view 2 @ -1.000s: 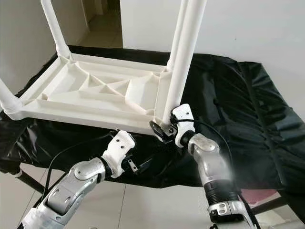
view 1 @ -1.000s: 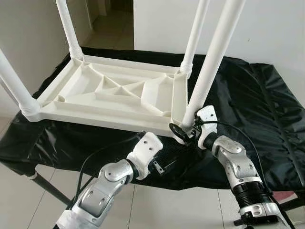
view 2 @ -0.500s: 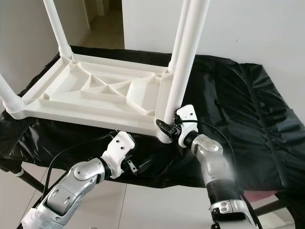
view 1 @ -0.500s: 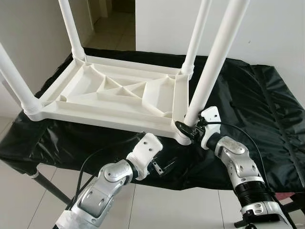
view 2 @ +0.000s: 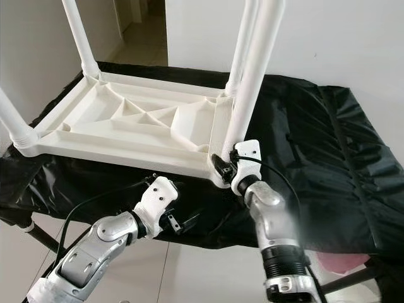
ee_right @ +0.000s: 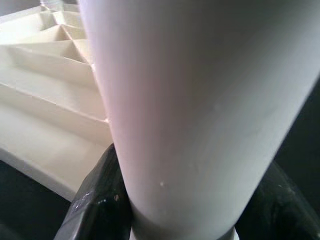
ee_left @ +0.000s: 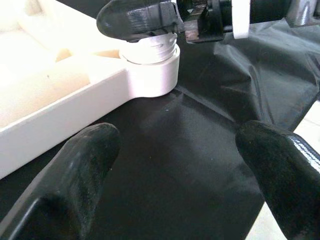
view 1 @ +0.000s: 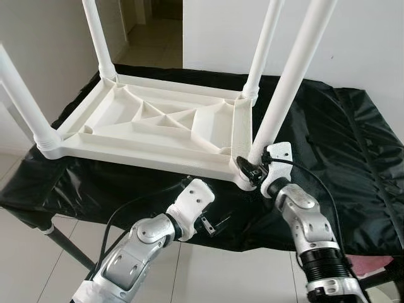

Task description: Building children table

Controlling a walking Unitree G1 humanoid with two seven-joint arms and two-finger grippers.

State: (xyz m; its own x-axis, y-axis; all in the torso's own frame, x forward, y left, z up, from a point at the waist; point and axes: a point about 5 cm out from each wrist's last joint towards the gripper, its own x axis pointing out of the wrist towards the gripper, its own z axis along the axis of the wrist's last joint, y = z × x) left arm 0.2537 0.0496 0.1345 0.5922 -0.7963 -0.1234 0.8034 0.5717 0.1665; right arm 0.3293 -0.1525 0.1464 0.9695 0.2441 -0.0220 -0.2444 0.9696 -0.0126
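Evidently the last leg (view 1: 287, 82) is being seated: right gripper (view 1: 252, 169) pinches its base (left gripper (view 1: 211, 224) spread, idle); next, twisting it tight into the tabletop (view 1: 151, 126).

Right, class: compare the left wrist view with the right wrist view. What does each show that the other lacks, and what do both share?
Left wrist view: the left gripper, open, facing the tabletop's round corner socket.
Right wrist view: the leg shaft up close, and the ribs under the tabletop.
Both: the white tabletop and the right gripper clasping the leg's base.
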